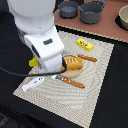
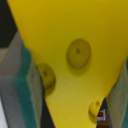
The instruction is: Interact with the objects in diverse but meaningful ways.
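In the exterior view the arm's white body covers the gripper, so the jaws cannot be judged there. A bit of yellow cheese peeks out at the arm's side, over the striped mat. The bread loaf lies beside the arm on a round board, the fork just in front of it, the knife behind. A yellow packet lies farther back, a white fish nearer the mat's front edge. Two dark pots stand beyond the mat.

In the wrist view the cheese fills the frame, its holes showing, with the jaws clamped on it from both sides by teal-edged fingers.
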